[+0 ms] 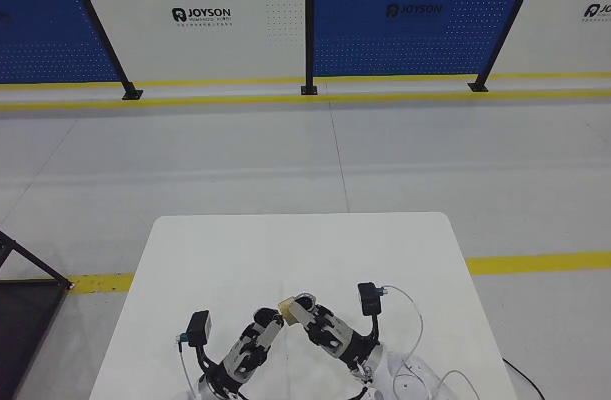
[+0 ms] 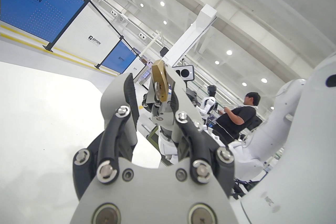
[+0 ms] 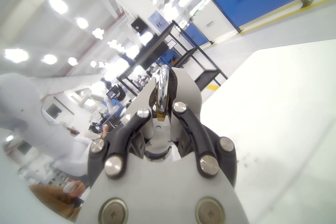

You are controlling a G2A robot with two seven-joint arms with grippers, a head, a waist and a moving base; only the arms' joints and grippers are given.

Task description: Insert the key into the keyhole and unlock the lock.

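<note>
Two claws meet above the white table (image 1: pixel 285 250). My right gripper (image 3: pixel 165 78) clamps the brass padlock with chrome shackle (image 2: pixel 160 83). My left gripper (image 2: pixel 149 79) stands open around its keyhole (image 2: pixel 157 86). I should hold it rigid and grip the key before turning.

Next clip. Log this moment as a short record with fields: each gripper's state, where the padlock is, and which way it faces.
right gripper: jaws shut on the padlock, its silver shackle between them
left gripper: jaws apart, tips right beside the padlock's brass body
padlock position: held off the table, between the two grippers, near the robot's side
face toward left gripper: brass, with a round silver disc
</note>
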